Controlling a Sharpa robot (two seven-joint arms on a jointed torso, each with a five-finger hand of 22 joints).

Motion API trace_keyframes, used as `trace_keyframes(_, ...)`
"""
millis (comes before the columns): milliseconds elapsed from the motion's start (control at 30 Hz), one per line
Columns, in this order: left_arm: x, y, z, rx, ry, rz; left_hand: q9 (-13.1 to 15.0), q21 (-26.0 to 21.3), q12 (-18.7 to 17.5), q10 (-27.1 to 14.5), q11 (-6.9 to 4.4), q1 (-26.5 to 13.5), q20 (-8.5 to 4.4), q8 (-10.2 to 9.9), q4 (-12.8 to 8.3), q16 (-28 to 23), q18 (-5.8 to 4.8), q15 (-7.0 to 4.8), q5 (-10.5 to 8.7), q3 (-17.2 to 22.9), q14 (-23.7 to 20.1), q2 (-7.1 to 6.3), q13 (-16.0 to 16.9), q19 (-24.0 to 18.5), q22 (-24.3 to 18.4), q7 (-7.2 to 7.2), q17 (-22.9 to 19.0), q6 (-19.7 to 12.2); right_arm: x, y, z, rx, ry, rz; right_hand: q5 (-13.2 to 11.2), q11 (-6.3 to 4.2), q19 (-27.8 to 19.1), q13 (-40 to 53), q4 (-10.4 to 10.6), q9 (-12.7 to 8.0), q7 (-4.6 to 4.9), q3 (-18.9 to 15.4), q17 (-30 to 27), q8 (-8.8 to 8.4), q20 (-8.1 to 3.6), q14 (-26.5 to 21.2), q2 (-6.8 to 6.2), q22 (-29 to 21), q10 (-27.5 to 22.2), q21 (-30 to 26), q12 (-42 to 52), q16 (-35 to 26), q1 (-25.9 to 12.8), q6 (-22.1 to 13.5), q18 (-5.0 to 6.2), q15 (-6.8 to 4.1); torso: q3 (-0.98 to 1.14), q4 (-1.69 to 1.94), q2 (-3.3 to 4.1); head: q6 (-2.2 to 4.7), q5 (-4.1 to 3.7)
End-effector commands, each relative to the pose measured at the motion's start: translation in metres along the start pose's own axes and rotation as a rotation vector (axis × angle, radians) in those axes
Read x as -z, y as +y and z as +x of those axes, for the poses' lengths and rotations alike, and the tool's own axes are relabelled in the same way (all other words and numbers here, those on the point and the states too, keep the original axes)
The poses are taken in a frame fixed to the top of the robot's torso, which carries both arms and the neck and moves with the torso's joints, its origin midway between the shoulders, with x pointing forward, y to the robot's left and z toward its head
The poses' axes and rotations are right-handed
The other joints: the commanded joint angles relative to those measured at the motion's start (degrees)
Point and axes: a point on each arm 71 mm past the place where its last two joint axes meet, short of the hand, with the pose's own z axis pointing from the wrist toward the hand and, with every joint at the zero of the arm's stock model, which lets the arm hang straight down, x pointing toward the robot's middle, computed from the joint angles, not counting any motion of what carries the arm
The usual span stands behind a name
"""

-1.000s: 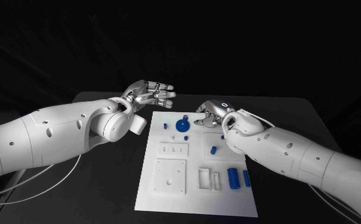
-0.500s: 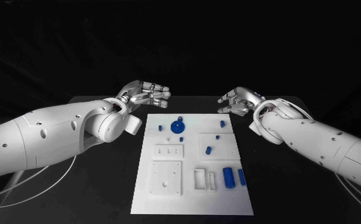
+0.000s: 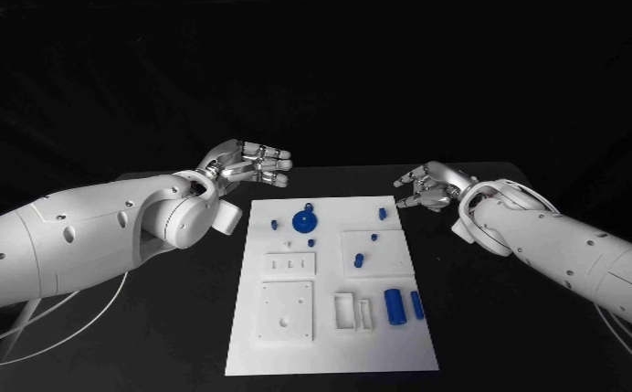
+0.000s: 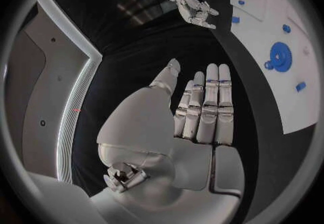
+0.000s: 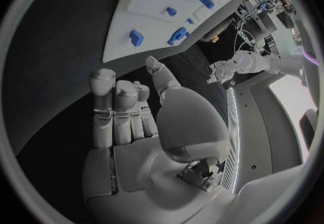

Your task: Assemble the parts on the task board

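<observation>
One white task board (image 3: 330,337). One blue gear (image 3: 304,220). Two blue cylinders (image 3: 394,306) lying flat, lower right. Several smaller blue pegs (image 3: 382,214); exact count unclear. Two hands (image 3: 250,163).

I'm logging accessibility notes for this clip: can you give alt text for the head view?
Two white arms hold their open hands, left and right, above the black table on either side of the white task board's far end, touching nothing. Small blue parts, including a gear and a cylinder, sit on the board.

Both hands (image 3: 254,163) (image 3: 428,184) empty, fingers apart.
</observation>
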Motion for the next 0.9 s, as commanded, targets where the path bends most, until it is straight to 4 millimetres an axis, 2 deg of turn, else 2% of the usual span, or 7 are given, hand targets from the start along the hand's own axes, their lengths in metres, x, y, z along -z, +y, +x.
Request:
trace_keyframes(33,0.0,-0.001,0.004,-0.001,0.038,0.025,0.1,0.2,-0.1,-1.5,0.42,-0.1,0.34,-0.3,-0.5,-0.4,-0.12,0.25,0.1,-0.2,-0.5,-0.62,0.0,-0.4,0.0,0.41,-0.1,-0.5,-0.001,-0.001,0.007,0.009,0.052,-0.023,-0.2,-0.14,0.1,0.0,0.0,-0.1,-0.04,3.4,0.0,-0.24,0.09,-0.4,-1.26,4.4,-0.2,-0.3,-0.2,-0.3,-0.2,-0.6,0.01,-0.15,0.25,0.07,-0.01,-0.16,-0.2)
trace_keyframes(133,-0.001,0.0,0.005,-0.001,0.045,0.025,0.1,0.2,-0.1,-2.5,0.71,-0.1,0.52,-0.3,-0.6,-0.5,0.03,0.42,0.09,-0.3,-0.7,-0.74,0.0,-0.5,0.0,0.55,-0.2,-0.8,-0.001,-0.005,0.012,0.018,0.064,-0.012,-1.3,-0.26,0.1,-0.1,0.0,-0.1,-0.16,3.7,-0.1,-0.26,0.09,-0.4,-1.48,4.4,-0.3,-0.2,-0.3,-0.4,-0.4,-0.9,-0.03,-0.19,0.21,0.08,0.0,-0.27,-0.21)
trace_keyframes(467,-0.001,0.0,0.009,0.0,0.056,0.025,0.1,-0.1,-0.1,-3.3,0.94,-0.1,0.88,-0.2,-0.7,-1.0,0.25,0.72,0.1,-0.5,-1.3,-0.78,0.0,-0.9,-0.2,0.67,-0.4,-1.2,-0.003,-0.014,0.024,0.028,0.087,0.018,-1.0,-0.38,0.0,-0.1,0.0,-0.1,-0.19,4.7,0.0,-0.28,-0.02,-0.5,-1.86,4.3,-0.4,-0.4,-0.3,-0.4,-0.3,-1.9,-0.12,-0.28,0.2,0.28,0.13,-0.54,-0.36)
trace_keyframes(567,-0.001,0.0,0.009,0.001,0.058,0.025,0.1,-0.1,-0.1,-3.3,0.94,-0.1,0.88,-0.2,-0.7,-1.0,0.25,0.72,0.1,-0.5,-1.3,-0.78,0.0,-0.9,-0.2,0.67,-0.4,-1.2,-0.004,-0.014,0.026,0.026,0.091,0.017,-1.5,-0.38,0.0,-0.1,0.1,-0.1,-0.21,4.6,0.0,-0.27,-0.02,-0.5,-1.81,4.3,-0.4,-0.4,-0.3,-0.4,-0.4,-1.8,-0.13,-0.28,0.25,0.23,0.19,-0.5,-0.38)
trace_keyframes(900,-0.001,0.0,0.011,0.002,0.063,0.023,0.1,-0.2,-0.1,-3.3,0.96,-0.1,0.97,-0.1,-0.6,-1.1,0.37,0.73,0.08,-0.6,-1.2,-0.65,0.0,-0.8,-0.2,0.69,-0.4,-1.2,-0.008,-0.009,0.032,0.021,0.098,0.014,-2.7,-0.38,0.1,0.3,0.2,0.0,-0.38,3.1,0.5,-0.18,-0.05,-0.4,-0.94,4.4,-0.2,0.1,0.2,0.0,-1.1,0.2,-0.22,-0.3,0.18,0.27,0.18,-0.67,-0.42)
